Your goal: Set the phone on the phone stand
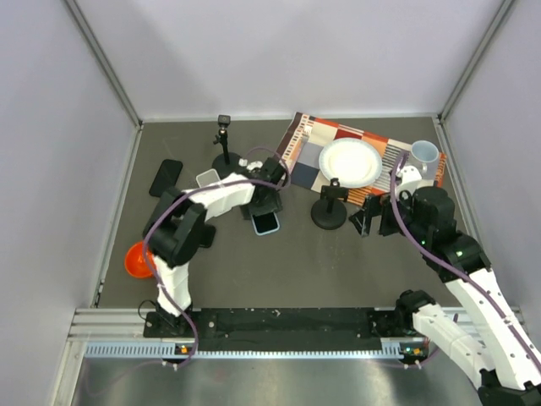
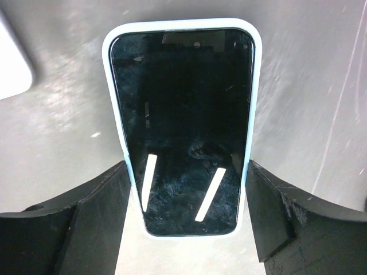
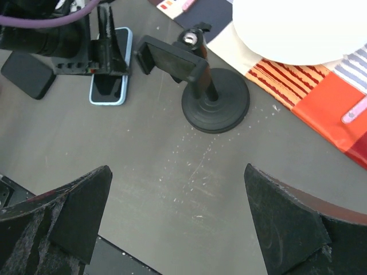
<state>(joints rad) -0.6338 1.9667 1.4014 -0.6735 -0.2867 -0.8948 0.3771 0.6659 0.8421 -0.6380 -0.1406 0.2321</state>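
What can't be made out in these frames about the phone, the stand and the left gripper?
Top view: the phone stand is too small to show its lip or tilt.
Left wrist view: the left gripper has its fingers on either side of the phone, but contact is unclear.
Top view: the phone's upper end is hidden under the left gripper.

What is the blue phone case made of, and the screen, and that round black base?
The phone case looks like soft plastic or rubber: pale blue, matte, rounded corners. The screen looks like glass: glossy black, mirroring two bright strips. The round black base looks dull, maybe plastic or rubber; I can't tell which.
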